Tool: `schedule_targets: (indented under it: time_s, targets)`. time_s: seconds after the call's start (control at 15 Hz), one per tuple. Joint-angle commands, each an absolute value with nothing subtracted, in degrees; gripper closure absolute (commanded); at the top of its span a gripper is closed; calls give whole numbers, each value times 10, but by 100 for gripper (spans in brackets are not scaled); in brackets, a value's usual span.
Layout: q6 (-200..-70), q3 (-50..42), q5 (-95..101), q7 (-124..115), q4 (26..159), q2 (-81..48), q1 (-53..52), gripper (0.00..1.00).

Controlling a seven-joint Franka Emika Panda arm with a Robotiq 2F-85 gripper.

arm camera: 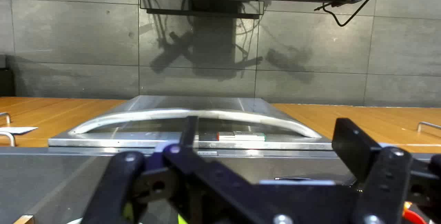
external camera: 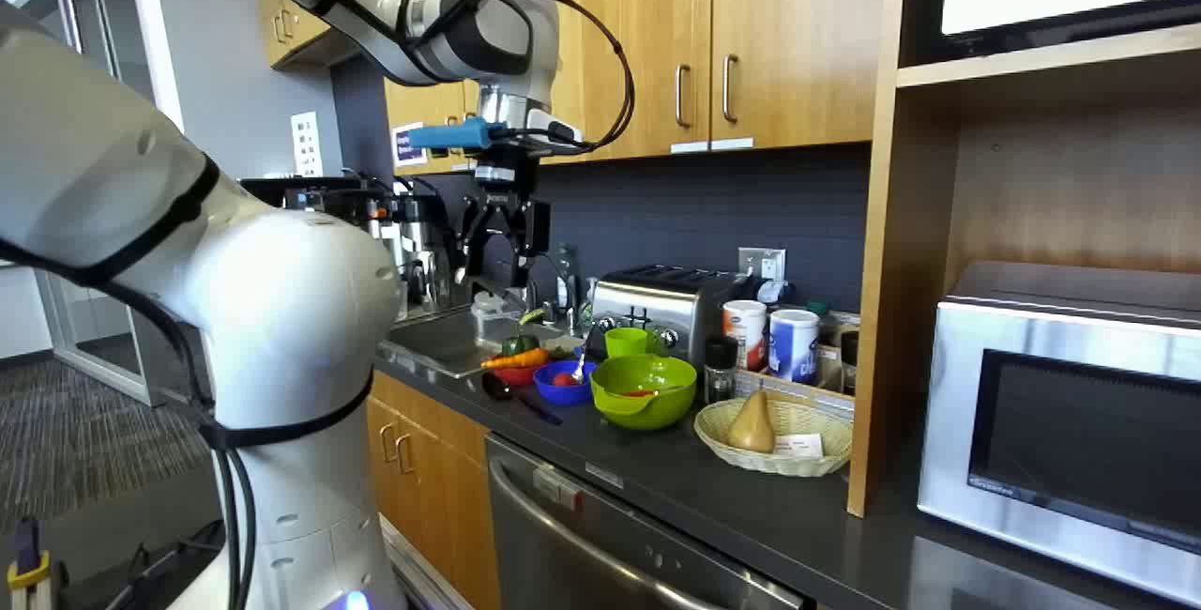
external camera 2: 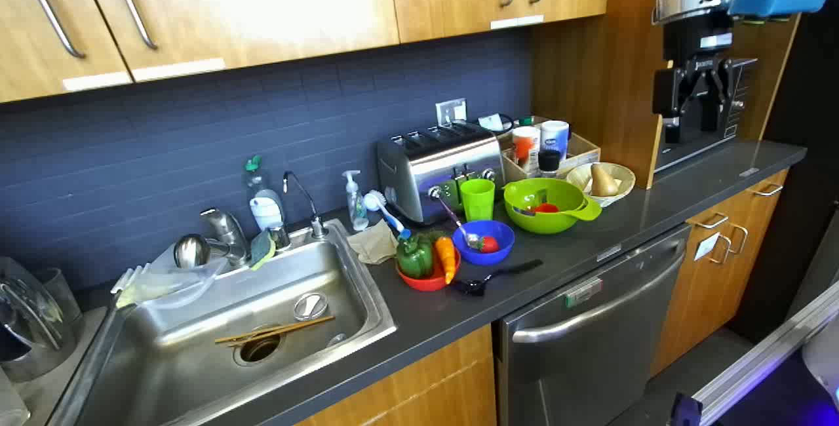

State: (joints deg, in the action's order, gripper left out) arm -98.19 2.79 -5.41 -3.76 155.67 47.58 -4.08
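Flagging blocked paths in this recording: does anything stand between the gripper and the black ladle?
Nothing visible does. The gripper hangs open in the air, and the black ladle lies uncovered on the counter; the blue bowl stands beside it, not over it.

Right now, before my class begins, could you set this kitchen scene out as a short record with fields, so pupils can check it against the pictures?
Gripper: open, holding nothing, raised above the counter
Red bowl: green pepper, and a carrot reaching past the rim
Blue bowl: strawberry-like item, spoon
Green bowl: something red, identity unclear
Basket: tan pear-shaped item, white card
Sink: chopsticks lying partly over the drain
Toaster: behind the green cup
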Motion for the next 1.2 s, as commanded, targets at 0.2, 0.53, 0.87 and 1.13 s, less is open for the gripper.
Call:
schedule_targets:
  time_s: [0.2,0.53,0.87,1.13]
  targets:
    - [-981,31,-56,-35,1556,476,-37,0]
    - [-981,31,-56,-35,1556,476,-37,0]
    - [-1018,32,-99,-12,1546,445,-63,0]
    - [-1097,49,-125,31,1533,403,-102,0]
